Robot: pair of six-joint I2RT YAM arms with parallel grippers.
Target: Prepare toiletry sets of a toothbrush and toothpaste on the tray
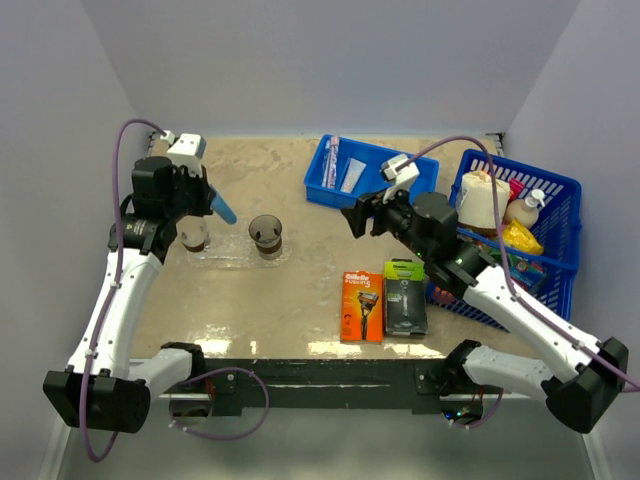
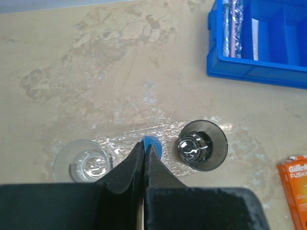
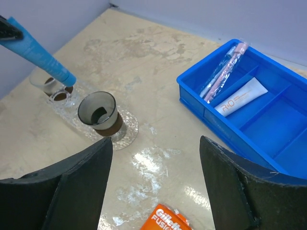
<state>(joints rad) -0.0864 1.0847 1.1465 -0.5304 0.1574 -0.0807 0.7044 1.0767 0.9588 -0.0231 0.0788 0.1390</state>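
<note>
My left gripper (image 1: pixel 200 195) is shut on a blue toothpaste tube, held tilted. The tube's lower end (image 2: pixel 154 143) hangs over the clear tray (image 1: pixel 235 260), between the two cups and nearer the left one. The left cup (image 1: pixel 194 236) and the darker right cup (image 1: pixel 266 235) both stand on the tray. My right gripper (image 3: pixel 156 143) is open with nothing in it, above bare table between the tray and the blue bin (image 3: pixel 268 124). In the bin lie a wrapped toothbrush (image 3: pixel 224 71) and a white toothpaste tube (image 3: pixel 241 96).
An orange razor pack (image 1: pixel 362 305) and a black-green one (image 1: pixel 405 297) lie side by side near the front. A blue lattice basket (image 1: pixel 560 190) with bottles and packets stands at the right. Walls close in the left, back and right sides.
</note>
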